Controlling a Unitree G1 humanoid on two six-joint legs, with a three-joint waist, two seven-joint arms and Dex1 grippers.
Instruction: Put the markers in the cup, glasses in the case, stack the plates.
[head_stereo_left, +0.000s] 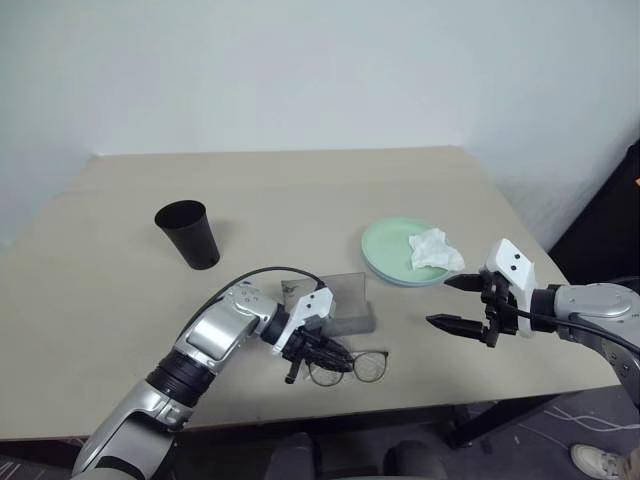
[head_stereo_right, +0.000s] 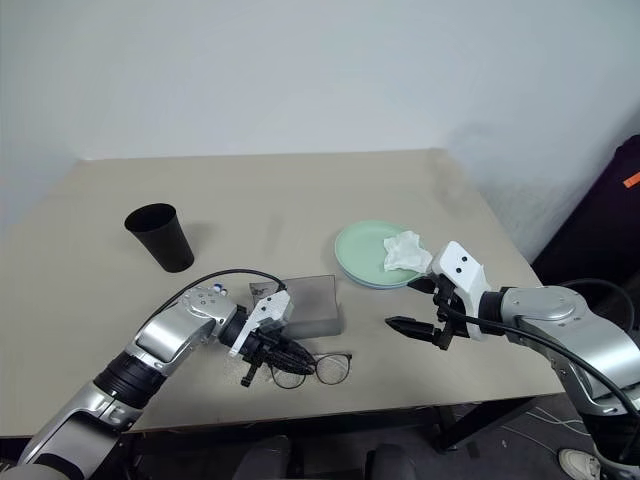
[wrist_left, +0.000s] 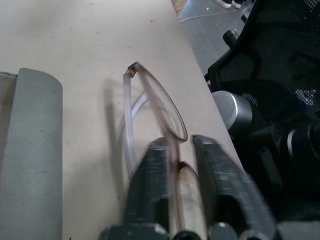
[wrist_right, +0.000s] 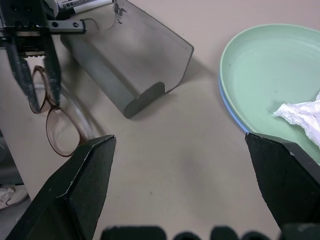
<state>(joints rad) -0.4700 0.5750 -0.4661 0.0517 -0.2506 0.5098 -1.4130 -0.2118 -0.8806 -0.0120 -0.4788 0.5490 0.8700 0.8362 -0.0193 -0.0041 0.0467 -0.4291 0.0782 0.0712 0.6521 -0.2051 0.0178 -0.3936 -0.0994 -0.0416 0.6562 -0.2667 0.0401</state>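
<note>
two black fingers of the left gripper (head_stereo_left: 312, 352) sit closed around one lens of the glasses (head_stereo_left: 358, 367), pinching the rim near the front edge of the table (head_stereo_left: 120, 330); in the left wrist view the finger pads (wrist_left: 150, 185) press on either side of that lens while the other lens and a folded temple stretch away over the tabletop. the left arm reaches in low from the near left, its wrist bent so the gripper points across toward the right and slightly down. just behind the glasses the grey case (head_stereo_left: 340, 303) stands open, its lid raised. the right gripper (head_stereo_left: 462, 303) hovers above the table's right side with its fingers spread wide and nothing between them, aimed toward the case and the glasses. just beyond it the mint green plate (head_stereo_left: 392, 250) lies on top of the light blue plate (wrist_right: 226, 102), of which just a thin rim peeks out beneath, and a crumpled white tissue (head_stereo_left: 434, 249) rests on the green one. the black cup (head_stereo_left: 188, 233) stands upright well apart on the left side of the table. a marker (wrist_right: 82, 5) is cut off at the edge of the right wrist view behind the case, so its cap colour cannot be told. the tabletop is a plain beige, set against a pale wall, and a shoe (head_stereo_left: 600, 460) shows on the floor at the right.
</note>
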